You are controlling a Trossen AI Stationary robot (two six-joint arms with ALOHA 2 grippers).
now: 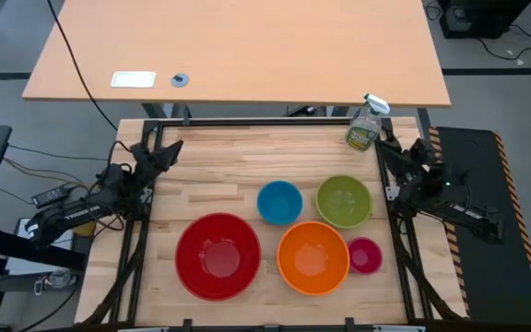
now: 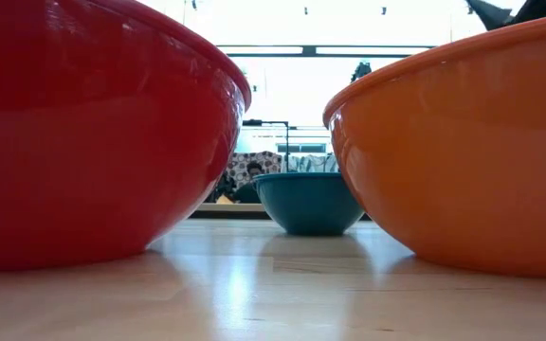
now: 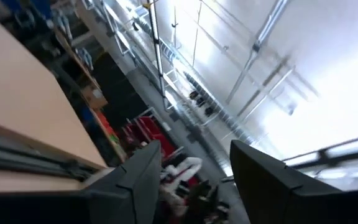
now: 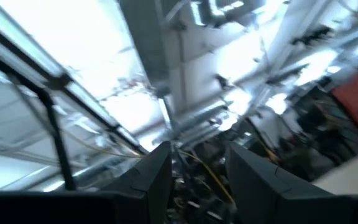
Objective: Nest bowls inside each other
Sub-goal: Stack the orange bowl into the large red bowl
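Five bowls stand apart, each on its base, on the wooden table (image 1: 219, 175). Near the front edge are the red bowl (image 1: 218, 255), the orange bowl (image 1: 312, 257) and the small pink bowl (image 1: 364, 255). Behind them are the blue bowl (image 1: 279, 203) and the green bowl (image 1: 344, 201). The low view shows the red bowl (image 2: 83, 133), the orange bowl (image 2: 463, 142) and the blue bowl (image 2: 309, 202) between them. My left gripper (image 1: 159, 152) (image 3: 194, 180) is raised at the far left corner, open and empty. My right gripper (image 1: 390, 152) (image 4: 197, 177) is raised at the far right corner, open and empty.
A clear spray bottle (image 1: 365, 124) with a green label stands at the table's far right corner, close to my right arm. Beyond the table is a larger tan desk (image 1: 247, 55) with a white card (image 1: 133, 79). The table's far half is mostly bare wood.
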